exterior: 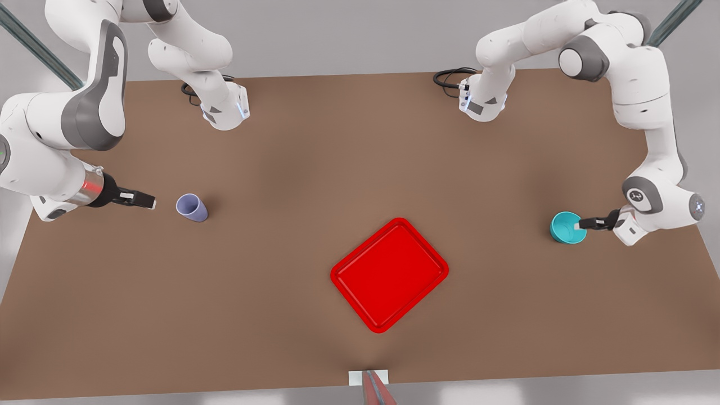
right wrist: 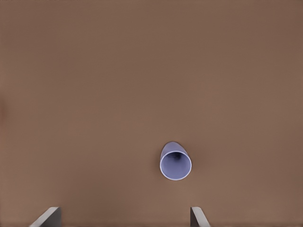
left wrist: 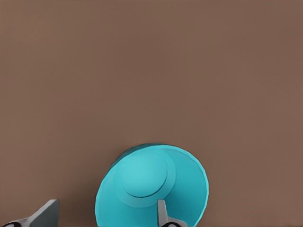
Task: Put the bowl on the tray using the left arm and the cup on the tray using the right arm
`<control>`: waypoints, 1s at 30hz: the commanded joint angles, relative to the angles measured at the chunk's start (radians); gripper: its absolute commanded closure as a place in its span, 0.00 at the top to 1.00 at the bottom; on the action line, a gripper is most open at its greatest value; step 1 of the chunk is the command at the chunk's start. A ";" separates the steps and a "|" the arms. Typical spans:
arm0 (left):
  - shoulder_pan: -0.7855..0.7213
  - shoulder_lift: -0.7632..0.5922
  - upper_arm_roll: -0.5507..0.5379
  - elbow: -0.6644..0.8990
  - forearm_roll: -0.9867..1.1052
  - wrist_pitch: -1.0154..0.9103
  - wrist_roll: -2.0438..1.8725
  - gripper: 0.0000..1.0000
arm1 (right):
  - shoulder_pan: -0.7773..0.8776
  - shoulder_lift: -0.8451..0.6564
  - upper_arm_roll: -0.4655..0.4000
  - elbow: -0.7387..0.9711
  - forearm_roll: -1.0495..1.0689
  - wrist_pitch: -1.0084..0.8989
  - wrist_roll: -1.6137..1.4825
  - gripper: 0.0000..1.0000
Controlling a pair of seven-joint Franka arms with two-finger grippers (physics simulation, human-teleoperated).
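At the front view's left, the right gripper (exterior: pixel 147 200) hangs with fingers spread, just beside the smooth, upright purple cup (exterior: pixel 192 207). The flat, shiny red tray (exterior: pixel 389 274) sits turned cornerwise on the brown table (exterior: pixel 281 169). At the right, the left gripper (exterior: pixel 579 225) straddles the round teal bowl's (exterior: pixel 564 226) rim, fingers apart.

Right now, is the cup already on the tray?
No. In the front view the cup stands on the bare table, apart from the empty red tray.
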 commanded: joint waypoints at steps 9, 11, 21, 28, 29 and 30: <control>0.000 0.031 -0.006 0.000 -0.044 0.023 -0.003 0.46 | -0.002 0.001 0.000 0.000 0.002 -0.002 0.000 1.00; -0.002 0.037 -0.009 0.002 -0.056 0.040 -0.003 0.42 | -0.002 0.000 0.000 0.000 0.002 -0.002 0.000 1.00; -0.009 0.047 -0.009 0.008 -0.053 0.045 -0.001 0.21 | -0.002 0.000 0.000 0.000 0.002 -0.003 0.000 1.00; -0.011 0.013 -0.048 0.008 -0.055 -0.060 -0.017 0.21 | -0.002 0.001 -0.008 0.000 0.008 -0.008 0.000 1.00; -0.012 -0.013 -0.058 0.009 -0.059 -0.067 -0.018 0.21 | -0.002 0.001 -0.009 0.000 0.008 -0.008 0.000 1.00; -0.043 -0.045 -0.063 0.009 -0.064 -0.073 -0.020 0.21 | -0.002 0.001 -0.009 0.000 0.008 -0.008 0.000 1.00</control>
